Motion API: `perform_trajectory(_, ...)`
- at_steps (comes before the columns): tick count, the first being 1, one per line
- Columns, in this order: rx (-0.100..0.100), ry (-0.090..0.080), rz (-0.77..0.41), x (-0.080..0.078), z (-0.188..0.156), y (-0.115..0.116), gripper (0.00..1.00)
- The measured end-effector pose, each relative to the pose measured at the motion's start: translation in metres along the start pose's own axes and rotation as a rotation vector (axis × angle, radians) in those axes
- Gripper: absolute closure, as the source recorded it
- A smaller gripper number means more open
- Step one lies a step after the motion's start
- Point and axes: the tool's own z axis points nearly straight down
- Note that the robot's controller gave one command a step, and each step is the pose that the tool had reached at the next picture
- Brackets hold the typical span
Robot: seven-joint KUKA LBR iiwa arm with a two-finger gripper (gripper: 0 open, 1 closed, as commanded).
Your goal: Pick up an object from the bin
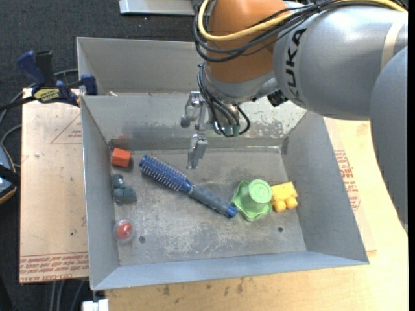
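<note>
- Nearest me, in the near left corner of the grey metal bin (98, 193), lies a small clear ball with red inside (123, 229).
- A little farther along the left wall sits a small grey-blue lump (122, 191); I can't make out what it is.
- Over to the right, a green cup-shaped toy (253, 199) touches a yellow block (284, 196).
- A blue hairbrush (185, 184) lies slantwise across the middle, with its bristle head far-left and its handle end beside the green toy.
- An orange block (120, 157) rests by the left wall, farther back.
- The gripper (196, 151) hangs over the floor just beyond the brush's bristle head; spread or pressed together, I cannot tell.
</note>
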Motion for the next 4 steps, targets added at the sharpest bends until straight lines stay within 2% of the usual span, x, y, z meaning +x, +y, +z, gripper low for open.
perform_trajectory(1,0.002,0.004,0.005,0.056,0.091,-0.034,0.0)
perform_trajectory(2,-0.001,-0.011,-0.073,0.027,0.167,-0.045,0.0)
perform_trajectory(3,-0.002,-0.013,-0.073,0.027,0.162,-0.045,1.0)
perform_trajectory(4,-0.001,-0.016,-0.146,0.029,0.034,-0.027,1.0)
